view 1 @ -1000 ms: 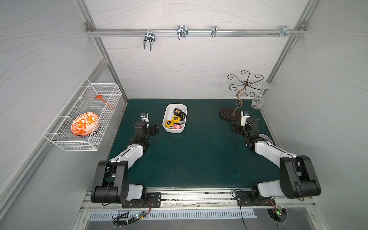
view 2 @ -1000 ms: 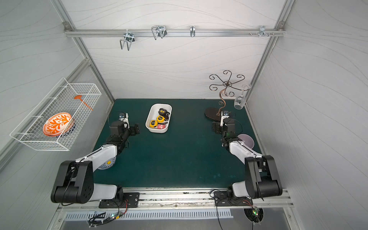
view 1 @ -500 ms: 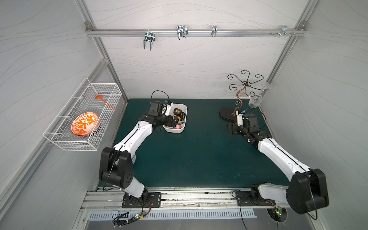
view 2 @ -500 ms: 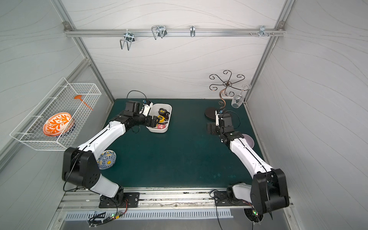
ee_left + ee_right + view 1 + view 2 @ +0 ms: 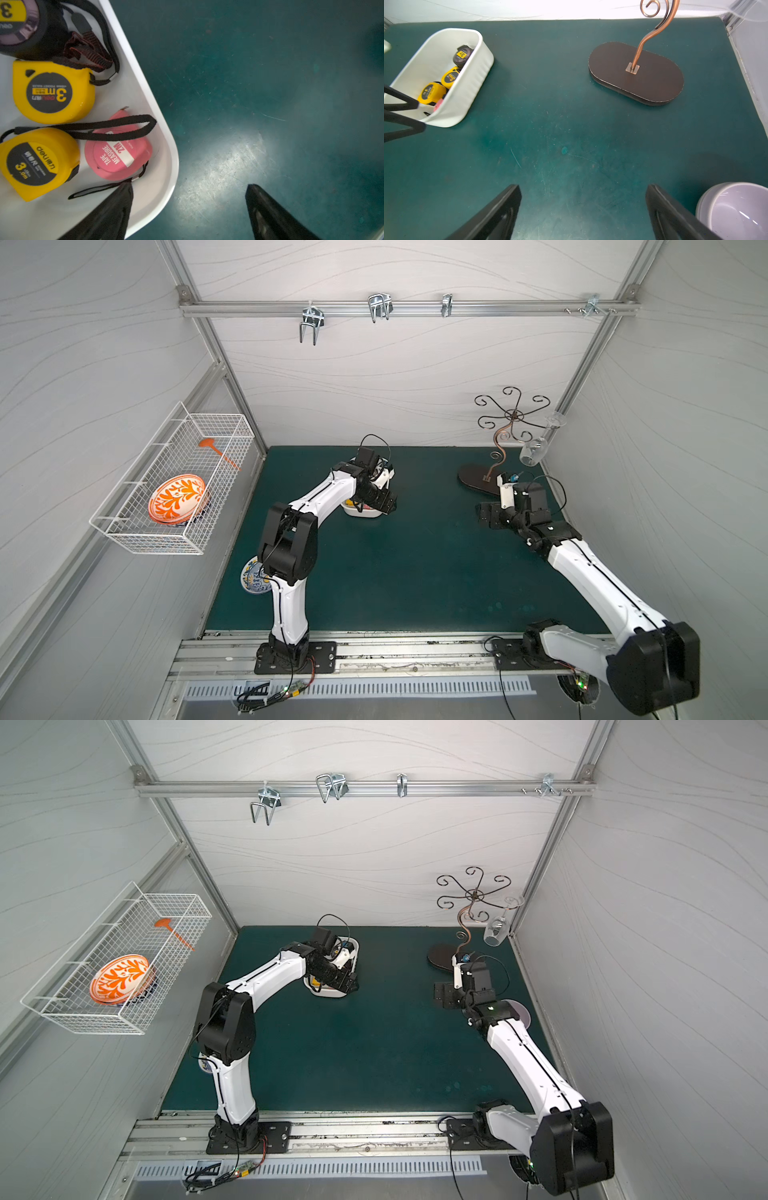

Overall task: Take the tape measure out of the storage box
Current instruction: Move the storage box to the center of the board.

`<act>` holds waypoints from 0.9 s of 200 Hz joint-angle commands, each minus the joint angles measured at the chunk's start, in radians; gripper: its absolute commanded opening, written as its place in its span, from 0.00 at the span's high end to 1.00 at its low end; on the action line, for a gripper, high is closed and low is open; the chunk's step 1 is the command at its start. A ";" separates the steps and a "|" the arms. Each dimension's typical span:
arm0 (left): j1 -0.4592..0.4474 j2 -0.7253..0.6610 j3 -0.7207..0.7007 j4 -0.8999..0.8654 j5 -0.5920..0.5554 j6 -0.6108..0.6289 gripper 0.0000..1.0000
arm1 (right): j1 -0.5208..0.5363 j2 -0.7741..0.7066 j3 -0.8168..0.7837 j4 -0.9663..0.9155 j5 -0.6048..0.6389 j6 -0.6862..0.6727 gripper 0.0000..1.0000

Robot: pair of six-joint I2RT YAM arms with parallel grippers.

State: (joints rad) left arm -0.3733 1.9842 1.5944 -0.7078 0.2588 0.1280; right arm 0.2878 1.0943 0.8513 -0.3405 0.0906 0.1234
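Four tape measures [image 5: 432, 93] lie flat inside the storage box [image 5: 133, 97], a white tub that stands on the green tabletop [image 5: 249, 83] toward the back, left of centre. A black tape measure [image 5: 22, 27] sits at one end with a yellow tape measure [image 5: 52, 92] just beside it. A second yellow tape measure [image 5: 35, 164] and a pink tape measure [image 5: 117, 154] lie side by side at the other end, and a black strap loop [image 5: 116, 126] lies across the pink one. The left gripper [image 5: 189, 185] hangs over that end's rounded corner with its fingers spread apart and gripping nothing. One finger [image 5: 112, 207] is over the inside of the box with its tip at the thin strap of the pink tape measure, though I cannot tell whether it touches. The other finger [image 5: 268, 209] is over bare tabletop outside the wall. The right gripper [image 5: 583, 187] hovers above the tabletop well apart from the box, fingers wide open and empty, near a lilac bowl [image 5: 737, 209] and the brown oval base of a copper stand [image 5: 635, 72]. A white wire basket [image 5: 174, 489] on the left wall holds an orange patterned plate [image 5: 176, 497].
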 commanded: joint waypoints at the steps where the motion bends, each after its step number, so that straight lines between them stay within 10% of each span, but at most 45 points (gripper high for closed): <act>1: 0.005 0.018 0.010 0.007 -0.032 0.002 0.11 | 0.006 -0.032 -0.006 -0.044 -0.019 -0.001 0.01; 180: -0.017 -0.081 -0.246 0.079 0.077 -0.147 0.22 | 0.005 -0.080 -0.026 -0.061 -0.054 0.013 0.01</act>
State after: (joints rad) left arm -0.3706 1.9469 1.3769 -0.6018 0.2935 0.0181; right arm 0.2882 1.0416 0.8459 -0.3862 0.0486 0.1234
